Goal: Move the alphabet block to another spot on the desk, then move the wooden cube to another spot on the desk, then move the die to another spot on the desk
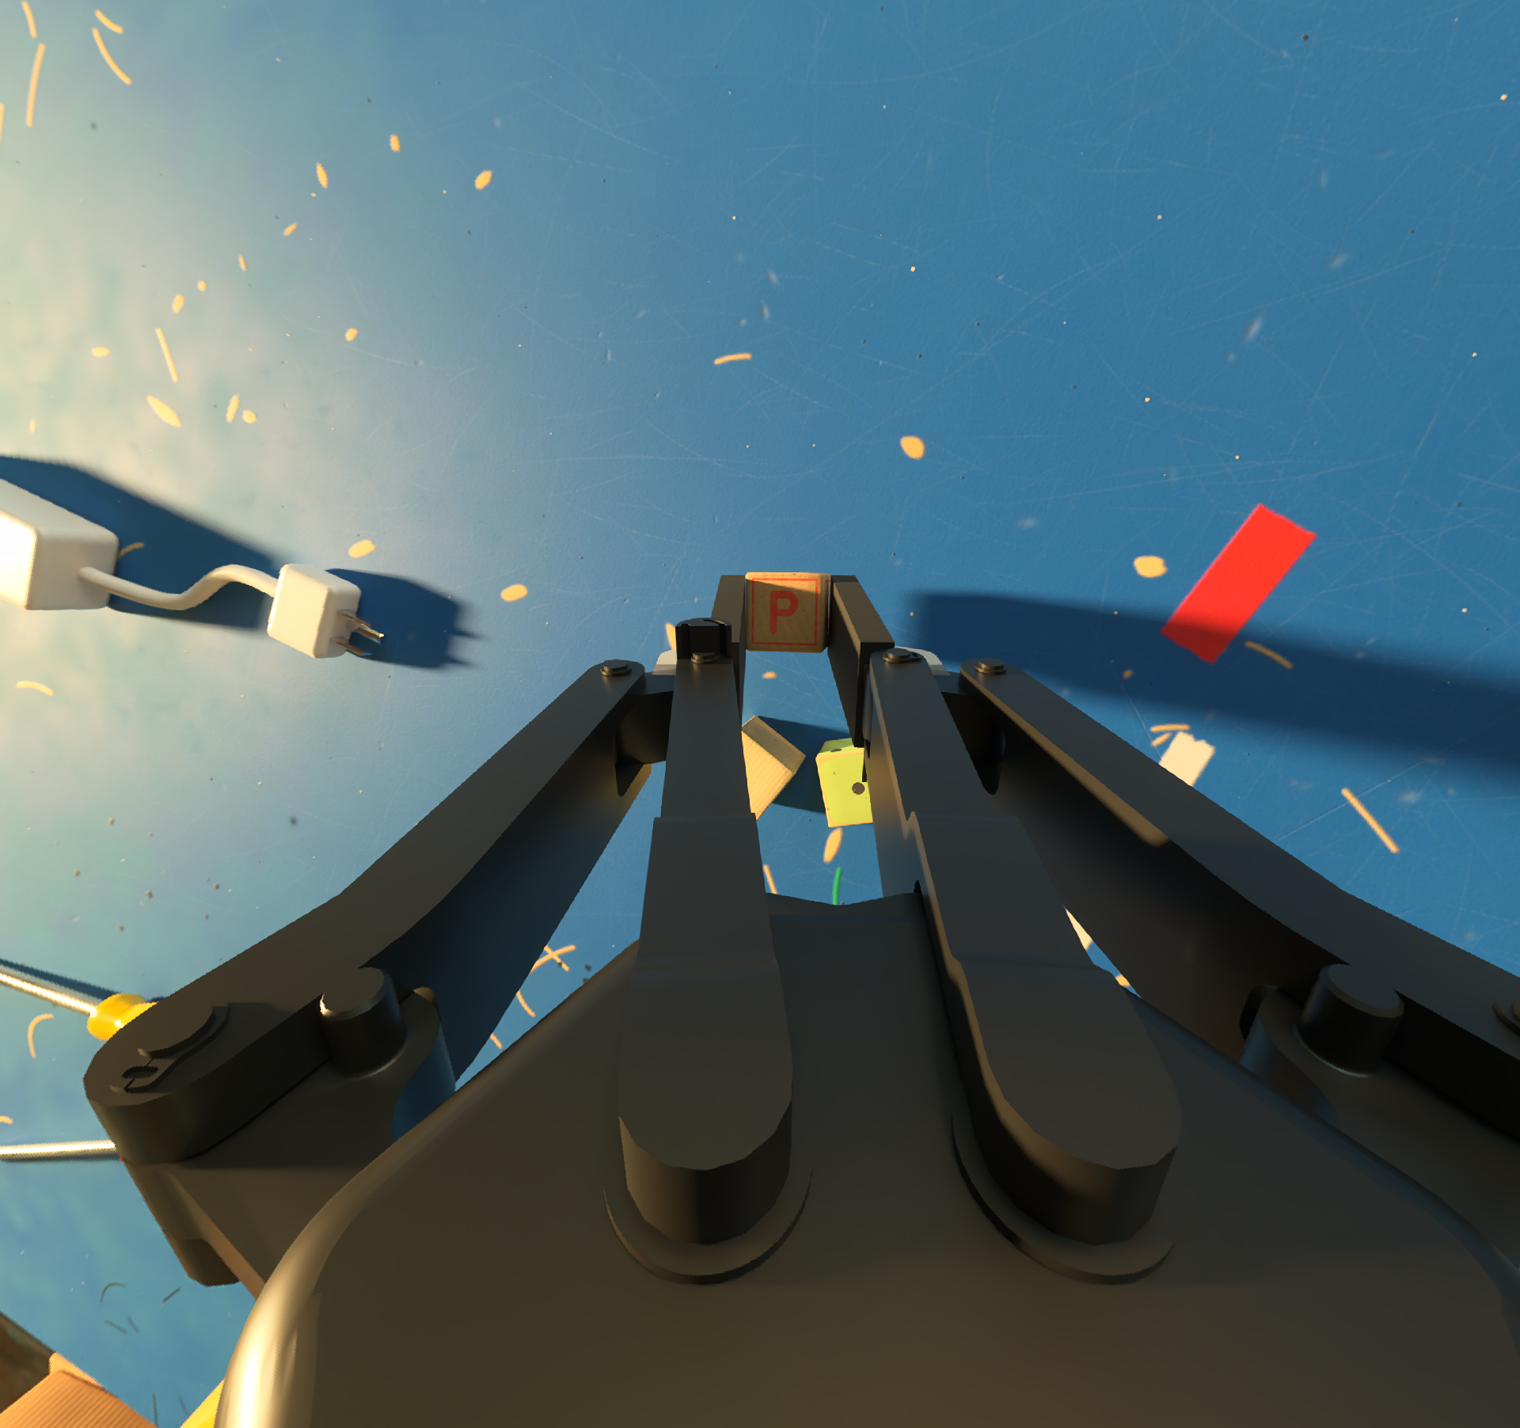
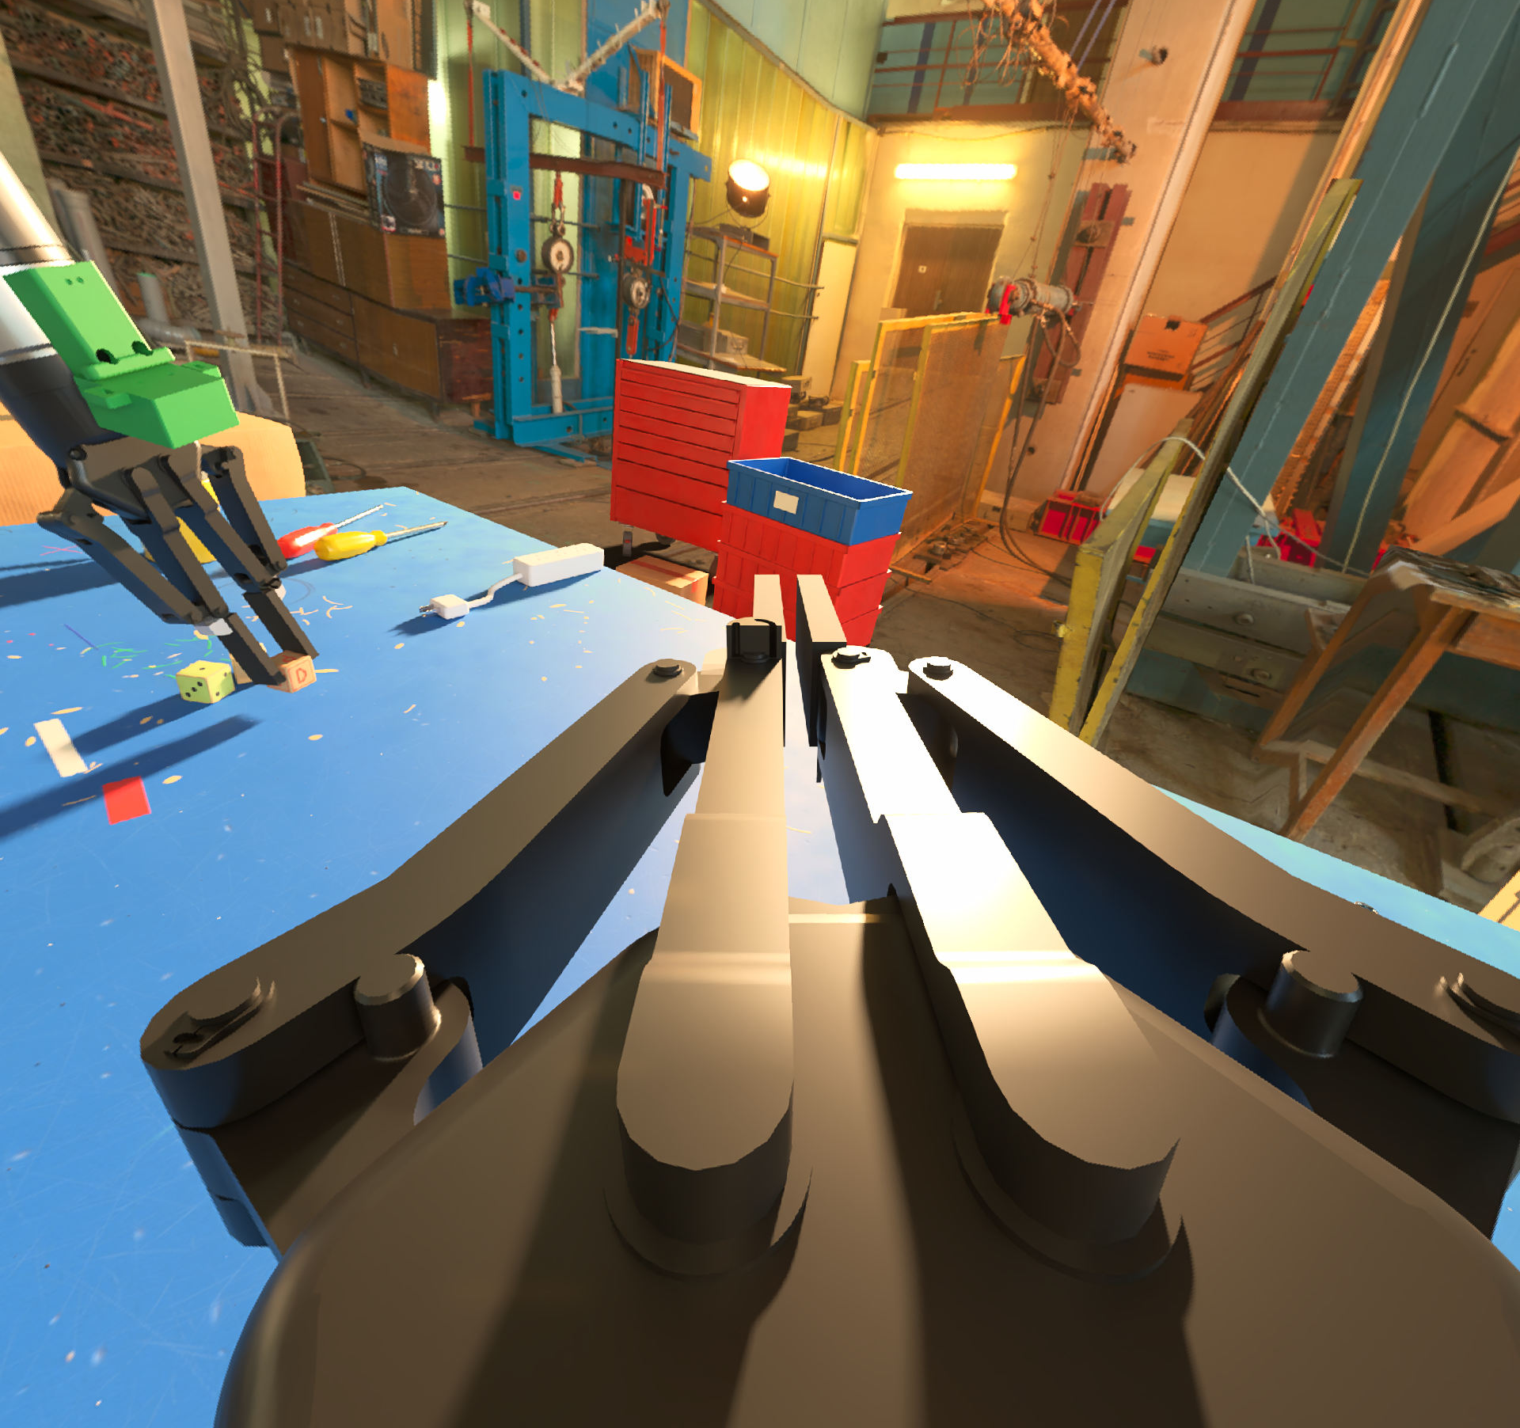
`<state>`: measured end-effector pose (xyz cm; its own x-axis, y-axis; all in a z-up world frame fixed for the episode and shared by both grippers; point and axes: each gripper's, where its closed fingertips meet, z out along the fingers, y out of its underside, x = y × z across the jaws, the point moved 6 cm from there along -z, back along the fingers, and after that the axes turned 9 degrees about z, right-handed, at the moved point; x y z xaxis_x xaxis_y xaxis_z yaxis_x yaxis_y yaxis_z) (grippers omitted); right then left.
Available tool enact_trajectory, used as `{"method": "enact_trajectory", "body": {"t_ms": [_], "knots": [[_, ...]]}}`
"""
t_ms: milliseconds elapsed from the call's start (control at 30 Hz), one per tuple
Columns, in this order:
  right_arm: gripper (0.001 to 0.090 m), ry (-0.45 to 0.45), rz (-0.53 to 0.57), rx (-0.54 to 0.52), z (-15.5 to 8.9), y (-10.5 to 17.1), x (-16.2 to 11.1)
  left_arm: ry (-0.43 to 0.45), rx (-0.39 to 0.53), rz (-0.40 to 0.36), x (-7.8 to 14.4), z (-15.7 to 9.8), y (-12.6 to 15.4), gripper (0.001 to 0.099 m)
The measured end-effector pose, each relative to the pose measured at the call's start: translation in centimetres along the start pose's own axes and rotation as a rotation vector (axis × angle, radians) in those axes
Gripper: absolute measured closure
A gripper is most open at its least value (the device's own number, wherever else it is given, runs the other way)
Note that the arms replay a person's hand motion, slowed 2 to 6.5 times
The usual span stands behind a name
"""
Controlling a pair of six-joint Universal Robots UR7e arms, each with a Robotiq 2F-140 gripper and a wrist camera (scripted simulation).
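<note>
Left wrist view — left hand [image 1: 785, 607] clamping alphabet block [image 1: 784, 612]

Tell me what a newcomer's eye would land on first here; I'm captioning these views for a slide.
Most striking is the left end effector shut on the alphabet block, dead centre of the left wrist view, low over the blue desk. Just in front of it sit the yellow-green die and the wooden cube. A red strip lies off to the right.

The left gripper [image 1: 785, 607] clamps the alphabet block [image 1: 784, 612] between both fingertips above the blue desk [image 1: 905, 196]. Nearer, the wooden cube [image 1: 769, 763] and yellow-green die [image 1: 843, 784] sit just beside each other. A white adapter [image 1: 312, 610] lies far left.
</note>
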<state>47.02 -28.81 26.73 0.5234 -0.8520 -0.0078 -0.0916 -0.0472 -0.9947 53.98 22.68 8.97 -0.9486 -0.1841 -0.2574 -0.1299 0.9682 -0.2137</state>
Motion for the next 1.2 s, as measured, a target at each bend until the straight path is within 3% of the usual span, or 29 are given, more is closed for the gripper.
{"method": "enact_trajectory", "body": {"t_ms": [533, 1200], "knots": [[0.0841, -0.021, -0.028, -0.027, 0.9, 0.2, -1.1, -0.119, 0.058, -0.033, -0.8, -3.2, -0.3, 0.0726], [0.0821, -0.144, -0.01, -0.059, 2.7, 0.2, -4.2, -0.402, 0.251, -0.065, -1.5, -10.1, -2.0, 0.0726]]}}
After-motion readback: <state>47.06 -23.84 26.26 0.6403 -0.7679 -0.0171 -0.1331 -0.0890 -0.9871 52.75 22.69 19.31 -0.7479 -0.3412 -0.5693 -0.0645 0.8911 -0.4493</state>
